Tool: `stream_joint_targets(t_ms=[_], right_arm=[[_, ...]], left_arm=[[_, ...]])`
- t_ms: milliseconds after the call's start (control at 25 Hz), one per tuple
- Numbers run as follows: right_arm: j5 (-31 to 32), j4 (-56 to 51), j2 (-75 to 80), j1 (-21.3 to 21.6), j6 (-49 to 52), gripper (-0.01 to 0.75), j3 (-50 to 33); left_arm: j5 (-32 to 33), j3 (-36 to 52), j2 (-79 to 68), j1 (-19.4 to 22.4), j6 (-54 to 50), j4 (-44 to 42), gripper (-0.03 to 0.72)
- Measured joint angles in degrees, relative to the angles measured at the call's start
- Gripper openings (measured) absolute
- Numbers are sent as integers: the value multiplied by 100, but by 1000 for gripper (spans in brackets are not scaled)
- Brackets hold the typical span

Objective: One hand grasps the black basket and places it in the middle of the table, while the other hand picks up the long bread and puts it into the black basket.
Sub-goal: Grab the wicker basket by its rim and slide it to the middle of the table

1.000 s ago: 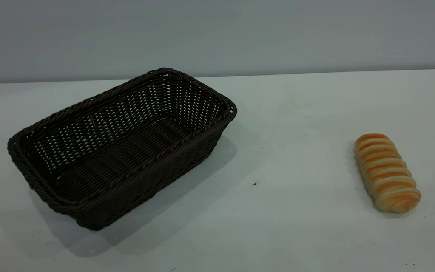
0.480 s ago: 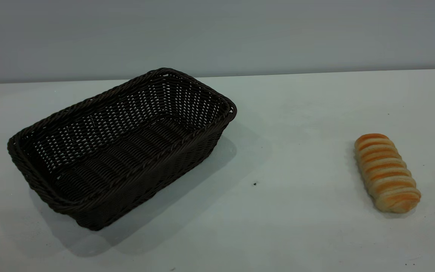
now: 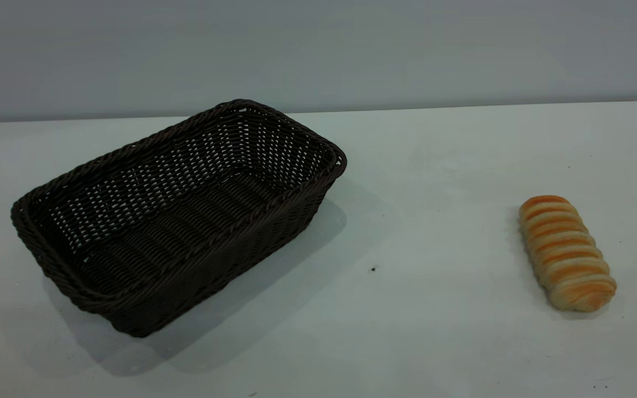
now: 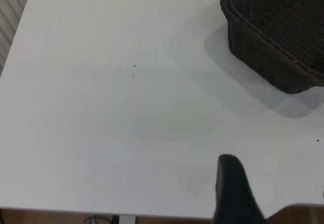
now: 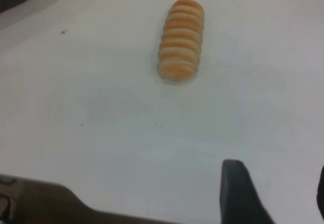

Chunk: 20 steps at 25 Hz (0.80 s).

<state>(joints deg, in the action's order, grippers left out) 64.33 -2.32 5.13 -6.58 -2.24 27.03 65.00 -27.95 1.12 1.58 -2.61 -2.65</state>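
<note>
Exterior view shows the black basket [image 3: 177,215] empty on the table [image 3: 434,331], well apart from the long bread [image 3: 566,253]. Ahead of the left gripper [image 4: 234,191] sits the basket; ahead of the right gripper [image 5: 243,191], the bread. The left gripper is open, the right one part open.

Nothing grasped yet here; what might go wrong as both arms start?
The black basket sits angled at the table's left, so gripping its thin braided rim may tip or swing it. The long bread is rounded and ridged, so it may roll or slip from the jaws. Neither gripper is near its target.
</note>
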Motion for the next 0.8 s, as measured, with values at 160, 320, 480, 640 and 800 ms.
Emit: stream_joint_targets(t_ms=[160, 320, 480, 640, 800], right_arm=[[0, 0, 0, 0, 0, 352, 0], [-7, -68, 0, 0, 0, 352, 0], [-220, -185, 33, 0, -5, 358, 153], [-750, -398, 556, 0, -17, 404, 263], [-1342, -539, 1524, 0, -299, 469, 263]], left_arm=[[0, 0, 0, 0, 0, 0, 490], [-11, -9, 0, 0, 0, 0, 490], [-321, -234, -14, 0, -161, 185, 490], [-319, -385, -604, 0, -217, 481, 490], [-453, -525, -1801, 0, -27, 689, 489]])
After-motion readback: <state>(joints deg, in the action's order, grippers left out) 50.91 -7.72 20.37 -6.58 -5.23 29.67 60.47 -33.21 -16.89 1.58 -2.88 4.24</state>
